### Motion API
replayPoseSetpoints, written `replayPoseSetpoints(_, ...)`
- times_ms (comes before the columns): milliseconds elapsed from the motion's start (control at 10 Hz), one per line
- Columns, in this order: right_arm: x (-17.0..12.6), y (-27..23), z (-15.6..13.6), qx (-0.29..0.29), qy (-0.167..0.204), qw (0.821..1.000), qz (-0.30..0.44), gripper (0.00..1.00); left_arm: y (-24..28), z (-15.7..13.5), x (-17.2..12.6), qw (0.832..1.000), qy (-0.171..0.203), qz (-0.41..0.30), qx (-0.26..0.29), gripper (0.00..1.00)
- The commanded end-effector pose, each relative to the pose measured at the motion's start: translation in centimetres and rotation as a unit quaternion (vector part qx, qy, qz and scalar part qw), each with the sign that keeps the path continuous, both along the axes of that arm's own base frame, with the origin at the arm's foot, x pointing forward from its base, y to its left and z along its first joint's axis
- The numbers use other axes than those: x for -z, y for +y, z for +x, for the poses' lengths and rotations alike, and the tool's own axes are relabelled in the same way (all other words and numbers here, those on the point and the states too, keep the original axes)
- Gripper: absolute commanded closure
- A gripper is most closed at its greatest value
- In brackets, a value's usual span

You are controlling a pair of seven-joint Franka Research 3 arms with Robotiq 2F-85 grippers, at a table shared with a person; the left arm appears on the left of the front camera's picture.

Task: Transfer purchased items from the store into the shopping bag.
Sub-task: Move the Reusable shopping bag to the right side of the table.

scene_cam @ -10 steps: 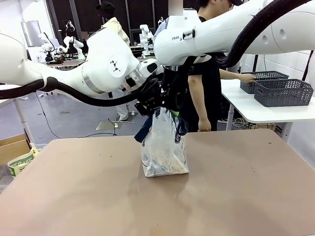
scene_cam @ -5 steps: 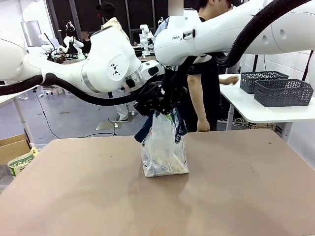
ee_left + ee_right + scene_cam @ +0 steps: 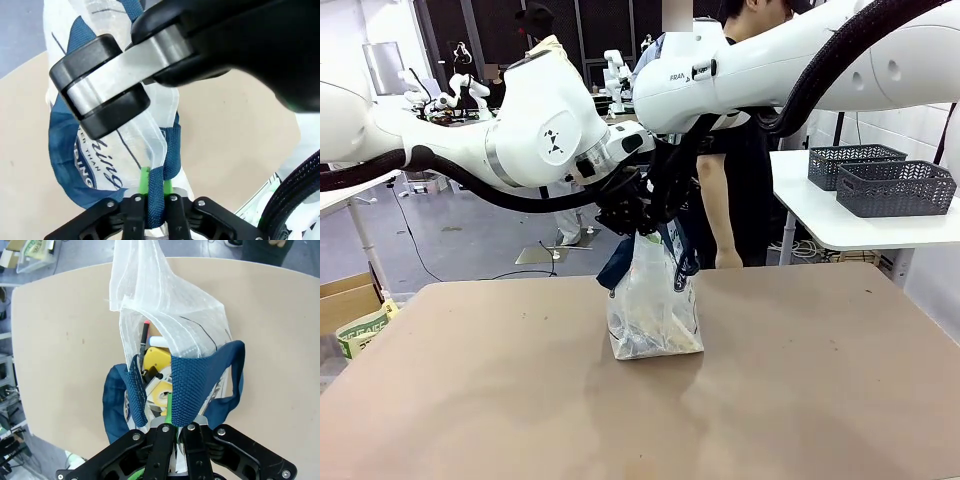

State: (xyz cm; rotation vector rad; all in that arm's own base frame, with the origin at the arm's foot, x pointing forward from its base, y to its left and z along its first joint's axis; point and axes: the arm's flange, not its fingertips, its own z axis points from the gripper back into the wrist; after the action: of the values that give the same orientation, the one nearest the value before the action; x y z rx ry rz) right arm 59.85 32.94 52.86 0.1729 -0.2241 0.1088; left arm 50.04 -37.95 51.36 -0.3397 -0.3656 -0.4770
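Note:
The shopping bag (image 3: 653, 310), translucent white with navy strap handles, stands upright on the table's middle. My left gripper (image 3: 625, 214) is shut on one navy handle (image 3: 156, 197) above the bag. My right gripper (image 3: 670, 205) is shut on the other handle (image 3: 186, 390). Both meet over the bag's mouth. Looking down in the right wrist view, the purchased items (image 3: 156, 367) lie inside the bag (image 3: 170, 315): yellow and dark packs with a white one and a red-tipped one. The round navy logo (image 3: 82, 160) faces the left wrist view.
The brown table (image 3: 800, 400) stretches bare around the bag. A person (image 3: 735, 170) stands behind the far edge. Two dark grey mesh baskets (image 3: 880, 178) sit on a white side table (image 3: 850, 225) at the right. A cardboard box (image 3: 345, 300) stands on the floor at the left.
The person's hand has drawn back from the mesh baskets to their side. The left gripper has shifted slightly over the bag and closed on its handle, while the right has stayed shut on the other.

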Motion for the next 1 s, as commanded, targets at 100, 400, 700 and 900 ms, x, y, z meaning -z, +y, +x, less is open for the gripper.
replayPoseSetpoints(100,0.4,0.3,-0.1,-0.014,0.001,1.0,0.012,1.0,0.1,-0.6,-0.6,0.999,-0.021,0.022,-0.019,1.0)
replayPoseSetpoints(400,0.3,0.1,-0.2,-0.013,0.002,1.0,0.012,1.0,0.2,-0.6,-0.8,0.999,-0.024,0.025,-0.022,1.0)
replayPoseSetpoints(700,-0.1,-0.5,-0.3,-0.021,0.0,0.999,0.034,0.81,0.1,-0.2,-0.3,1.0,-0.013,0.02,-0.01,1.0)
replayPoseSetpoints(900,-0.8,-1.4,-0.9,-0.031,-0.009,0.999,0.043,0.41,0.1,-0.2,-0.3,1.0,-0.013,0.02,-0.01,1.0)
